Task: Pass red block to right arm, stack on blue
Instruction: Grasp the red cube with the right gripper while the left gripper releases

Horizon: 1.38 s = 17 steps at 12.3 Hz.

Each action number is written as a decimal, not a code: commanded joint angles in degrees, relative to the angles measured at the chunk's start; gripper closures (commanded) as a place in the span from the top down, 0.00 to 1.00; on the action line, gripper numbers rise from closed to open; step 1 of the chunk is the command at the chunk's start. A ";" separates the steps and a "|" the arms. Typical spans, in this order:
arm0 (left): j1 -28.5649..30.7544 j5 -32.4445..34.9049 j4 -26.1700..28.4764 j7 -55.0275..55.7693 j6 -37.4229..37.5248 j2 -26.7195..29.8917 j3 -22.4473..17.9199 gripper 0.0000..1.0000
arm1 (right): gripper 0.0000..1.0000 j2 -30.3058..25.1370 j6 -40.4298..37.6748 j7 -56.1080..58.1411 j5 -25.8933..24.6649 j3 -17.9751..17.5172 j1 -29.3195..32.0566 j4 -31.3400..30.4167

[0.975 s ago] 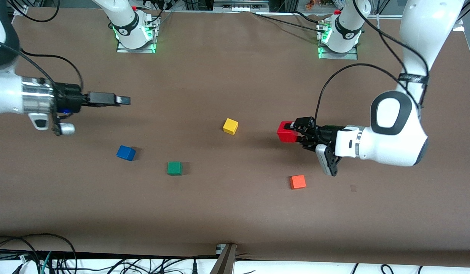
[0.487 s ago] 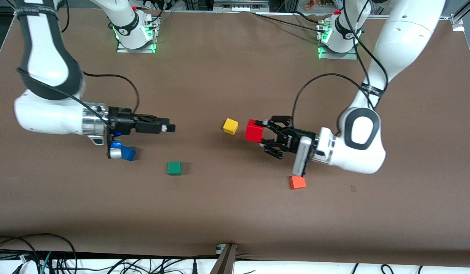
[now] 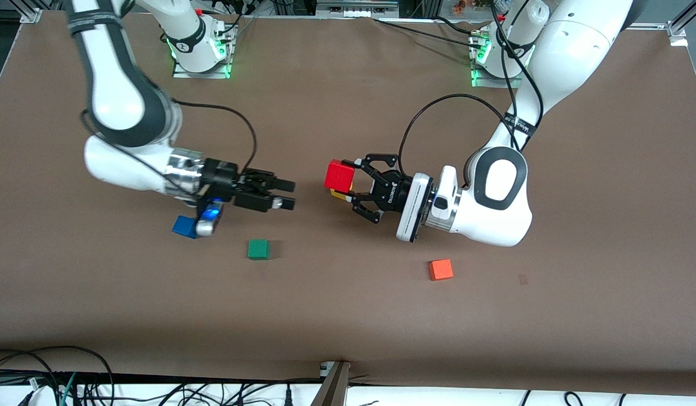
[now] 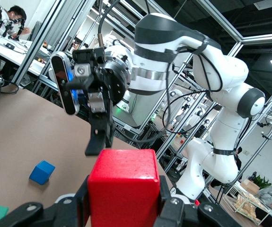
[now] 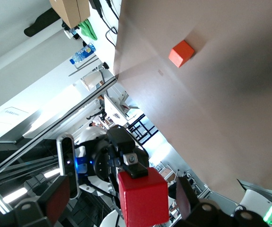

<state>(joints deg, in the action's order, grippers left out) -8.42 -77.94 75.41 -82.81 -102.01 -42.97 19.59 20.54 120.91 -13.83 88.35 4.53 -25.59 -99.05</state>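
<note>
The red block (image 3: 339,175) is held clamped between the fingers of the left gripper (image 3: 356,189), raised over the yellow cube (image 3: 341,194) at mid-worktop, one face presented sideways so it can be taken. The right gripper (image 3: 284,194) is aimed at it, fingers apart, a gap left between. The blue cube (image 3: 184,226) is left on the worktop beneath the right wrist.

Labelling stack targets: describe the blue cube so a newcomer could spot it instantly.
Start at the right arm's silver-ringed wrist, at its end of the brown table. The blue cube sits on the table right beside the wrist camera hanging under that wrist, partly covered by it. It is the only deep blue cube; the green cube lies nearer the table's middle.
</note>
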 commanded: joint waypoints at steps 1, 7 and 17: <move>-2.03 -1.77 -4.13 -2.00 0.23 -3.25 -0.16 0.00 | 1.00 -2.60 2.92 1.34 2.09 -1.00 -2.10 -4.38; -2.48 -2.65 -5.54 -2.27 -0.21 -4.84 -0.25 0.00 | 0.16 -2.52 4.51 3.64 6.66 -4.44 -2.10 -4.22; 1.90 -2.57 -5.89 3.01 -5.73 -3.88 -0.78 1.00 | 0.00 -3.66 4.77 3.20 5.69 -3.47 -1.92 -3.78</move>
<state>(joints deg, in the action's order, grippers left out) -9.02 -79.80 70.60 -80.34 -106.08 -46.82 19.06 18.76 125.51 -11.17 93.19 1.20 -27.78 -101.55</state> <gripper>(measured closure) 0.026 0.441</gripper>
